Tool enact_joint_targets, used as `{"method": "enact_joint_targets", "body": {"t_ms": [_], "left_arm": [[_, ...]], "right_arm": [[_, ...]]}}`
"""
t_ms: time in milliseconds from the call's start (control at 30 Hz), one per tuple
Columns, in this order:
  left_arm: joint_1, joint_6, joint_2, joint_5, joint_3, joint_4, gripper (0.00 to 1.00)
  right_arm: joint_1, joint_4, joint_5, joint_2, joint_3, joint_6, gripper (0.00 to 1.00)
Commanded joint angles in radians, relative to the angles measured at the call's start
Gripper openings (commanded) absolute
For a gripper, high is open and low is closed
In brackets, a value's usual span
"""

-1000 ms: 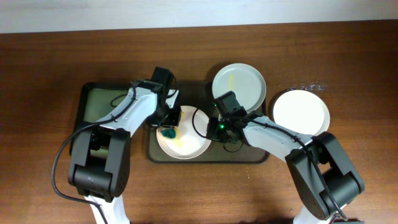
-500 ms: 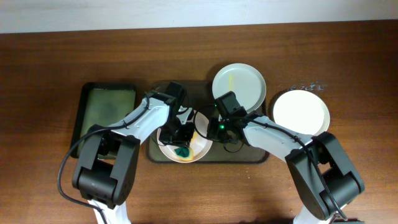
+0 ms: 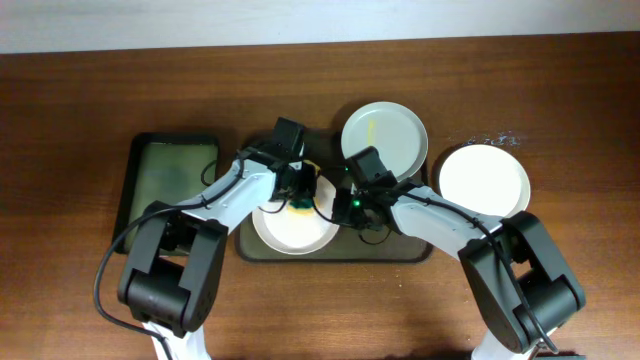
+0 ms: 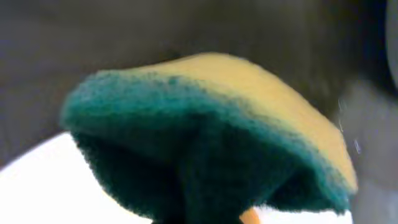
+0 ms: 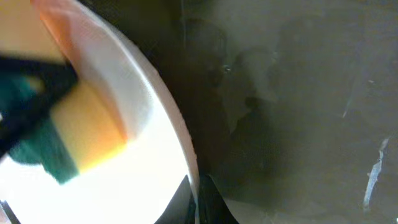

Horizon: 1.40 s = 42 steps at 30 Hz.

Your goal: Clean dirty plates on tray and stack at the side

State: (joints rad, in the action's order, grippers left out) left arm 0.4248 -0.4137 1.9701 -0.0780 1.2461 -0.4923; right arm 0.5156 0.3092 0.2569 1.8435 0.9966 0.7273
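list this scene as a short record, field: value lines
left gripper: shut on sponge, sponge on the near plate
right gripper: fingers either side of near plate's rim
tray: holds near plate
far plate: yellowish streak, overlaps tray's far edge
side plate: on table, right of tray
small tray: left of tray

Three plates: a first plate (image 3: 290, 228) inside the large tray (image 3: 400, 250), a second plate (image 3: 385, 135) over its far right corner, and a third plate (image 3: 484, 178) on the table (image 3: 560, 280) right of it. Two trays, counting the smaller tray (image 3: 172, 175) left of it. One sponge (image 3: 300, 207). Two arms — left arm (image 3: 225, 190) and right arm (image 3: 430, 215).
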Motion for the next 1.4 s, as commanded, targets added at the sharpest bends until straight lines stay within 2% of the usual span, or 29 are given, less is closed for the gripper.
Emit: {"method": "enact_joint_targets", "body": {"t_ms": [0,167,233,333,400,500,567,600,733,800,933,1067,1200,1267,1367], "left_arm": [[-0.008,-0.046,0.031,0.388,-0.012,0.01,0.0],[-0.008,-0.042,0.031,0.558,-0.012,-0.081,0.0],[-0.008,0.032,0.031,0.518,-0.012,-0.138,0.0],[-0.008,0.187,0.031,0.316,-0.012,-0.193,0.0],[-0.008,0.369,0.031,0.045,-0.012,-0.221,0.0],[-0.008,0.578,0.031,-0.243,-0.012,-0.28,0.0],[-0.008,0.666,0.031,-0.387,-0.012,-0.335,0.0],[-0.008,0.682,0.031,-0.41,-0.012,-0.349,0.0],[-0.008,0.679,0.031,-0.407,-0.012,-0.344,0.0],[-0.008,0.603,0.031,-0.335,-0.012,-0.282,0.0],[-0.008,0.377,0.031,-0.05,0.004,-0.152,0.0],[-0.008,0.208,0.031,0.257,0.013,-0.025,0.0],[-0.008,-0.011,0.031,0.545,0.013,-0.044,0.0],[-0.008,-0.058,0.031,0.58,0.013,-0.109,0.0],[-0.008,-0.051,0.031,0.476,0.013,-0.21,0.0]], "right_arm": [[-0.014,0.032,0.002,0.027,0.003,0.008,0.04],[-0.054,0.064,0.005,0.029,0.003,0.014,0.04],[-0.054,0.064,0.006,0.029,0.003,0.014,0.04],[-0.052,0.066,0.006,0.029,0.003,0.014,0.04],[-0.052,0.068,0.006,0.029,0.003,0.014,0.04],[-0.052,0.068,0.006,0.029,0.003,0.014,0.04],[-0.052,0.068,0.006,0.029,0.003,0.014,0.04],[-0.052,0.068,0.006,0.029,0.003,0.014,0.04],[-0.052,0.068,0.006,0.029,0.003,0.014,0.04],[-0.052,0.068,0.006,0.029,0.003,0.014,0.04],[-0.052,0.067,0.006,0.029,0.003,0.014,0.04],[-0.052,0.068,0.005,0.029,0.003,0.014,0.04],[-0.052,0.069,0.005,0.029,0.003,0.014,0.04],[-0.052,0.069,0.005,0.029,0.003,0.014,0.04],[-0.052,0.068,0.005,0.029,0.003,0.014,0.04]]}}
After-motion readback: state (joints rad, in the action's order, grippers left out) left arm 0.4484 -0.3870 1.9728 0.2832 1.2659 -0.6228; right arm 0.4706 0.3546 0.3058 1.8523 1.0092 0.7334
